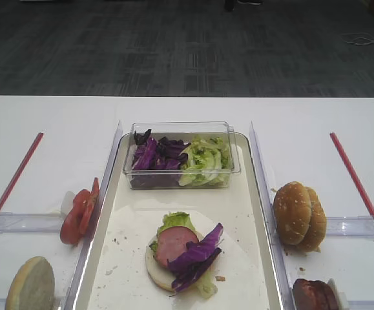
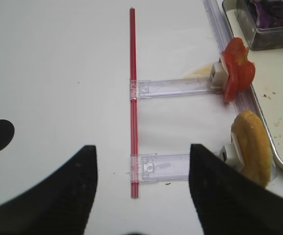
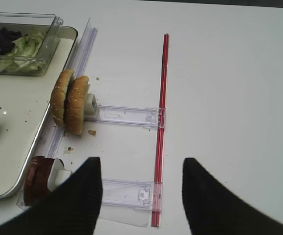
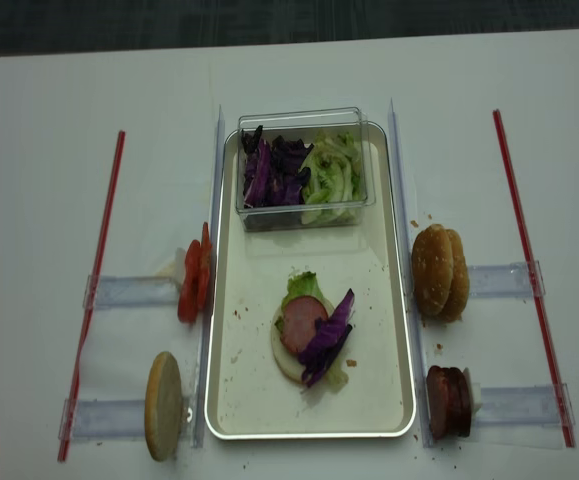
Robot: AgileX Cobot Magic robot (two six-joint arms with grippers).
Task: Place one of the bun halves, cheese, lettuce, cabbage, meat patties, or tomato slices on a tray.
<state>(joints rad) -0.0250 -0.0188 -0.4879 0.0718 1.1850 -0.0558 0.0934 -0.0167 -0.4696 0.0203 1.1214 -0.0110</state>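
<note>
Bun half point(image 1: 30, 284) beside tray point(image 1: 259, 213), jaws apart.

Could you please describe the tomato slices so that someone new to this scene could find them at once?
Start at the long cream-white metal-rimmed tray in the middle of the white table. Just outside its left edge, about halfway along, thin bright red tomato slices stand on edge against a clear plastic holder. The only other item on that side is a pale bun half, nearer the camera.
</note>
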